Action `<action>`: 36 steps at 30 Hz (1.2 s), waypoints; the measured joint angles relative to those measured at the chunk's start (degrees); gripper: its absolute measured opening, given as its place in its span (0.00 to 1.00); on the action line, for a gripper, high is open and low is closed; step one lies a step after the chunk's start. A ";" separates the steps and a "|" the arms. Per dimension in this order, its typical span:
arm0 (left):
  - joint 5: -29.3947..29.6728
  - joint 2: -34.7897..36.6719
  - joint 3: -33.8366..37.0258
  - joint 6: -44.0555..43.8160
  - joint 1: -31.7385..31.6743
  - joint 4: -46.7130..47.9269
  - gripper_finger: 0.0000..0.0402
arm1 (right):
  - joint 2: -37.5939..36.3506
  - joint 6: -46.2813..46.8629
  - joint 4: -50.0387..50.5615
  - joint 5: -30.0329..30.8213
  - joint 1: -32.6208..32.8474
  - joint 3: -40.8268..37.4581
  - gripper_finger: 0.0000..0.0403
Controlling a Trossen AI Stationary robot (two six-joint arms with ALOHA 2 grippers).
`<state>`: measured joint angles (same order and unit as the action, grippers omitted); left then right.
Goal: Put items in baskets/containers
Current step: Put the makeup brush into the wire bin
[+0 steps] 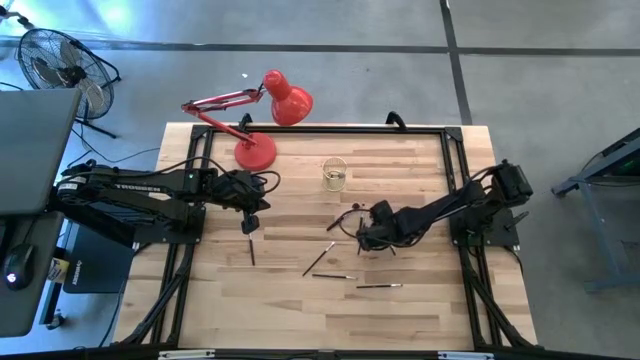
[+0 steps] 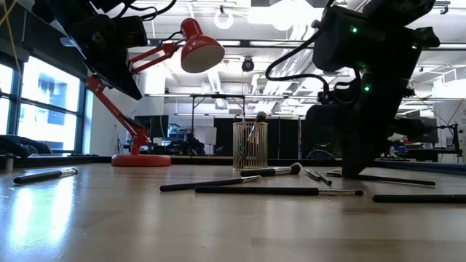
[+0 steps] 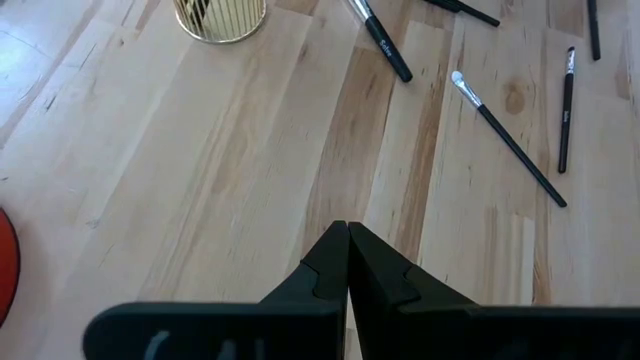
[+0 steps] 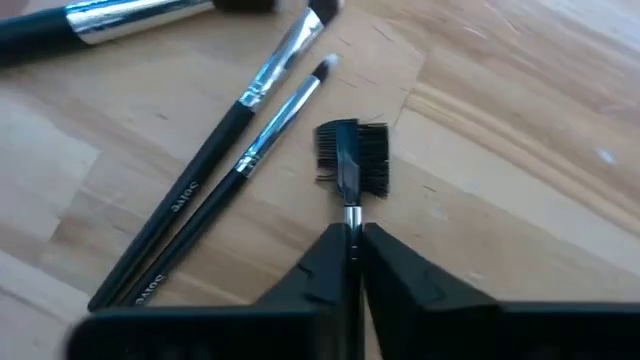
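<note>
Several thin dark-handled brushes lie flat on the wooden table: one [image 1: 252, 250] near my left gripper, others [image 1: 318, 260] [image 1: 380, 286] in the middle. The small gold metal wire cup [image 1: 333, 175] [image 2: 250, 145] stands toward the far edge with a brush [image 2: 258, 120] upright in it. My right gripper [image 1: 365, 240] [image 4: 352, 232] is low over the table's middle, shut on a short brush with a comb-and-bristle head [image 4: 350, 160]. Two slim brushes [image 4: 225, 160] lie beside it. My left gripper [image 1: 250, 225] [image 3: 347, 232] hovers left of centre, shut and empty. My right gripper pinches the comb-headed brush between its two fingertips at the thin metal neck [image 4: 351, 213] just behind the head. The head sticks out beyond the fingertips, close over the wood. Its handle is hidden by the fingers, and I cannot tell whether the brush is lifted clear.
A red desk lamp [image 1: 270, 120] stands with its round base [image 1: 255, 152] at the far left of the table, its arm reaching over the far edge. Black frame rails [image 1: 455, 150] run along the table's sides. Bare wood lies toward the near edge.
</note>
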<state>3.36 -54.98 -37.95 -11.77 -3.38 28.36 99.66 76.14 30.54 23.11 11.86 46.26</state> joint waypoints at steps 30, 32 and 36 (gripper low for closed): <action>0.11 0.00 0.00 -0.02 0.00 0.03 0.00 | -0.23 -10.50 9.50 1.47 2.39 9.82 0.00; 0.11 0.00 0.00 -0.02 0.00 0.02 0.00 | -0.86 -10.30 9.74 1.81 2.72 9.82 0.00; 0.13 0.00 0.00 -0.02 0.00 0.02 0.00 | -2.93 -8.84 11.56 3.46 3.16 9.82 0.00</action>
<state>3.49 -54.98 -37.95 -11.79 -3.38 28.38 96.73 67.29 42.10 26.57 15.02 56.07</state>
